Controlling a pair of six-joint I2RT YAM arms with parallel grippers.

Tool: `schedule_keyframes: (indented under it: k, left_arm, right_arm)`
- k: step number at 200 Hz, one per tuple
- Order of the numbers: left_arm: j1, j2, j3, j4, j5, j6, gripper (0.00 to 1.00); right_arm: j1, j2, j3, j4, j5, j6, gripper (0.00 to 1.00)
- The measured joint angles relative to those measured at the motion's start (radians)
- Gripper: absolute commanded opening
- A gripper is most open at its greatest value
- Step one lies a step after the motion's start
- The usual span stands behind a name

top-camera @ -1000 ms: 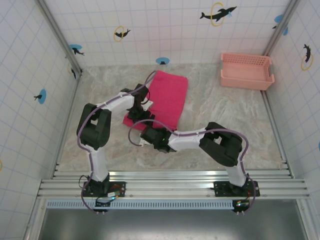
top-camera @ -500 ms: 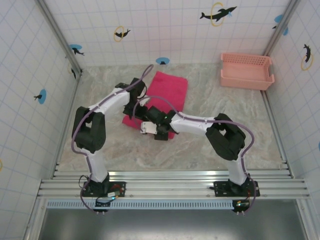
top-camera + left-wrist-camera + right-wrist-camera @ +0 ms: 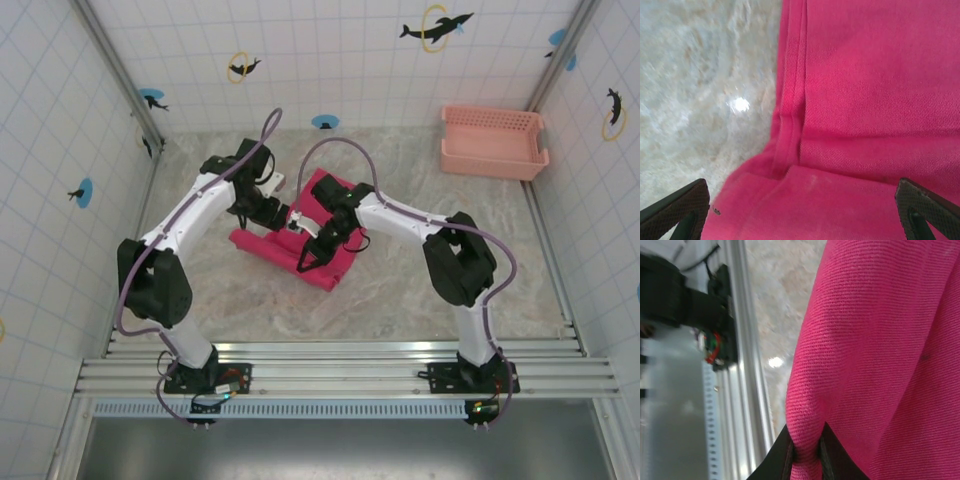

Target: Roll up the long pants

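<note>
Seemingly mid-roll. Pants [image 3: 262, 246] at the middle of the top view on the marble table [image 3: 430, 270], with the lower part wound into a thick tube slanting from centre-left down toward centre, and a flat remainder reaching past it toward the top of the frame. Right gripper [image 3: 310, 250] holding up the tube's lower-right half; in the right wrist view, clamped together at bottom centre on a pinched ridge of cloth, the rest of the fabric bulging up the right of the frame. Left gripper [image 3: 285, 215] at the tube's upper side, just beside the right one; in the left wrist view, fingers [image 3: 677, 210] spread wide apart in the bottom corners, holding nothing, pink cloth below with a seam running up left of centre. Cannot tell whether those tips touch the fabric. Basket [image 3: 493, 142] at upper right, well apart and of no concern now. Next, most likely: bring the left fingers down and close them on the roll's edge to match the right, then turn both ends over together toward the top of the frame. Calls for even travel on both sides, since a lead on one end would probably skew the tube or loosen it.
</note>
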Motion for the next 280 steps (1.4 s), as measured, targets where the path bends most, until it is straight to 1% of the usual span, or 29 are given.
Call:
schedule_keyframes:
  k: [29, 69, 89, 142, 183, 198, 207, 217, 221, 226, 239, 245, 261, 280]
  left_arm:
    - [0.000, -0.010, -0.065, 0.006, 0.009, 0.000, 0.97]
    - [-0.002, -0.015, -0.103, 0.012, 0.016, -0.001, 0.98]
    - [-0.005, -0.017, -0.108, 0.018, 0.016, -0.001, 0.97]
    - [-0.045, 0.001, -0.112, 0.051, 0.034, -0.005, 0.98]
    - [-0.053, 0.150, -0.135, 0.093, 0.029, -0.014, 0.97]
    - [-0.053, 0.198, -0.143, 0.105, 0.026, -0.020, 0.97]
    - [-0.053, 0.217, -0.140, 0.108, 0.025, -0.024, 0.97]
    - [-0.054, 0.239, -0.124, 0.101, 0.026, -0.027, 0.97]
    - [-0.054, 0.247, -0.114, 0.093, 0.026, -0.027, 0.98]
    - [-0.054, 0.257, -0.100, 0.084, 0.026, -0.026, 0.98]
    - [-0.059, 0.283, -0.066, 0.068, 0.027, -0.026, 0.97]
    - [-0.060, 0.294, -0.050, 0.065, 0.029, -0.027, 0.98]
    - [-0.066, 0.312, -0.024, 0.061, 0.027, -0.027, 0.97]
    - [-0.066, 0.320, -0.014, 0.053, 0.027, -0.027, 0.97]
  right_arm:
    - [-0.026, 0.046, -0.002, 0.033, -0.050, 0.112, 0.01]
    - [-0.101, 0.061, -0.104, 0.200, -0.077, 0.290, 0.01]
    - [-0.129, 0.067, -0.156, 0.275, -0.077, 0.352, 0.01]
    - [-0.146, 0.087, -0.192, 0.339, -0.047, 0.399, 0.01]
    - [-0.166, 0.087, -0.251, 0.417, -0.017, 0.429, 0.01]
    - [-0.176, 0.087, -0.268, 0.441, -0.019, 0.443, 0.04]
    - [-0.178, 0.088, -0.269, 0.444, -0.017, 0.445, 0.09]
    - [-0.178, 0.087, -0.268, 0.438, -0.009, 0.439, 0.25]
    - [-0.178, 0.085, -0.268, 0.435, -0.003, 0.434, 0.35]
    - [-0.176, 0.081, -0.266, 0.425, 0.017, 0.429, 0.43]
    - [-0.171, 0.051, -0.265, 0.397, 0.071, 0.397, 0.55]
    - [-0.162, 0.023, -0.265, 0.376, 0.126, 0.378, 0.57]
    - [-0.135, -0.066, -0.266, 0.311, 0.291, 0.319, 0.59]
    - [-0.077, -0.184, -0.267, 0.237, 0.507, 0.254, 0.66]
